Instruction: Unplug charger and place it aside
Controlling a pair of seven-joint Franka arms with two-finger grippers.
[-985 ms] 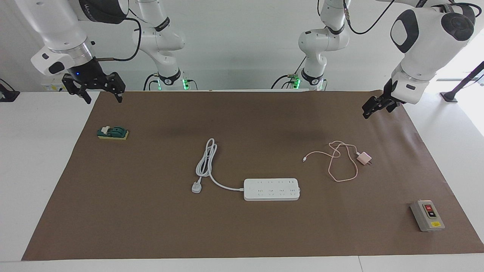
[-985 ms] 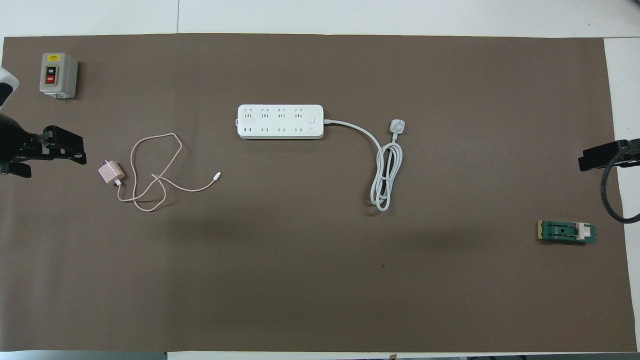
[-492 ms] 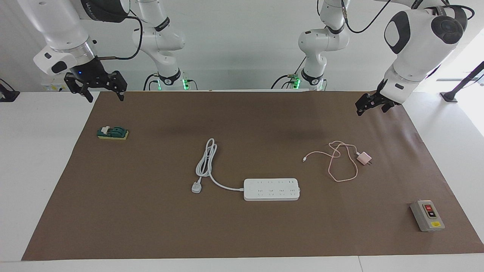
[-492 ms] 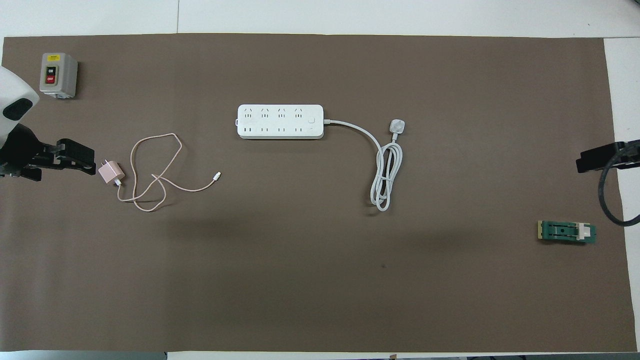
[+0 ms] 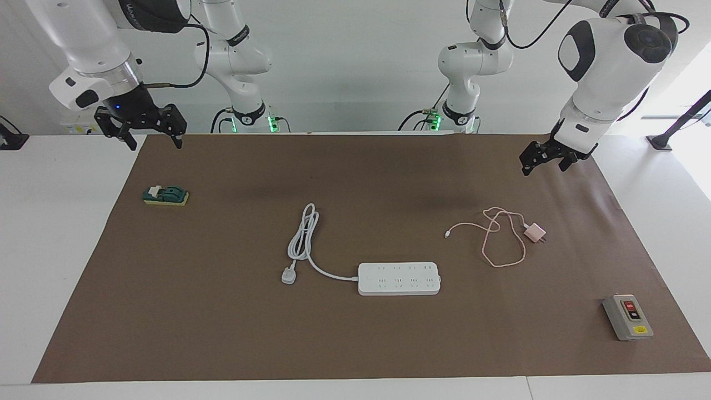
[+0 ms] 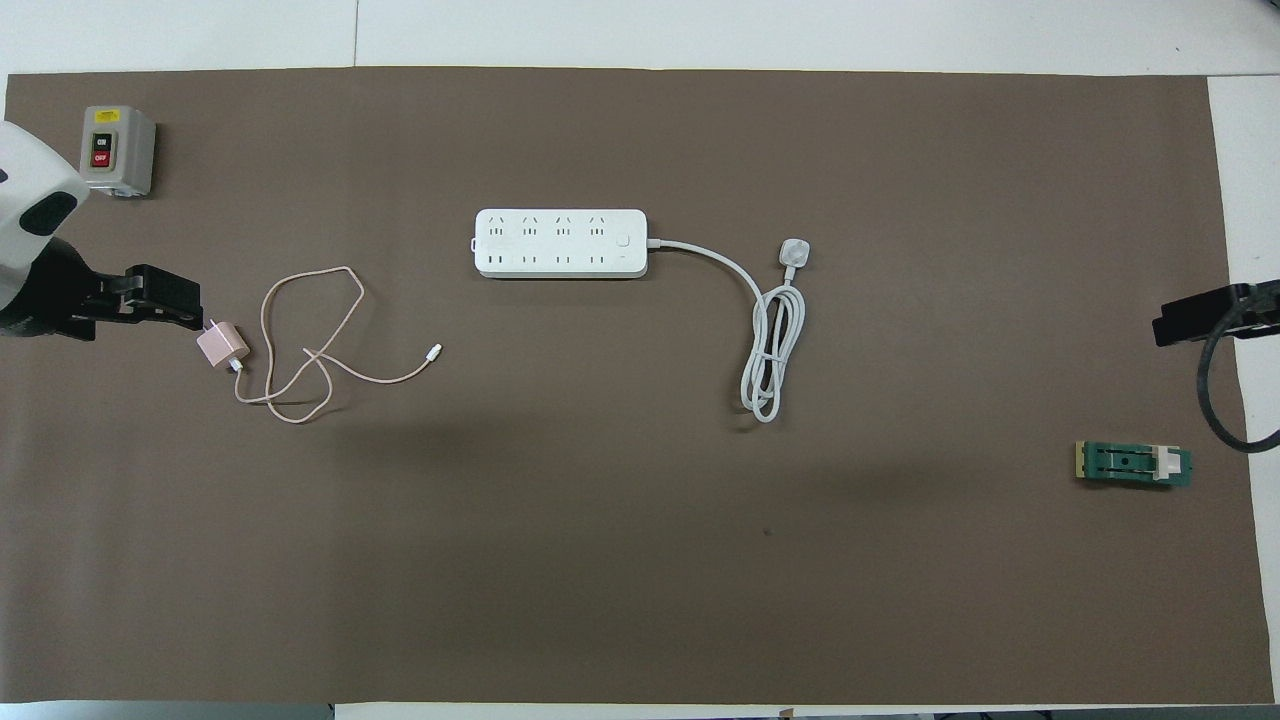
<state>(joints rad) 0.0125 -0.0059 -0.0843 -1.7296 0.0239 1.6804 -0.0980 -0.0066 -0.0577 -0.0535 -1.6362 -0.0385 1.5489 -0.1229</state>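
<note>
The pink charger lies unplugged on the brown mat, its thin cable looped beside it, well apart from the white power strip and toward the left arm's end of the bench. The left end effector hangs in the air above the mat near the charger; its fingers are apart. The right end effector waits with fingers apart over the mat's right edge, above the green switch block.
</note>
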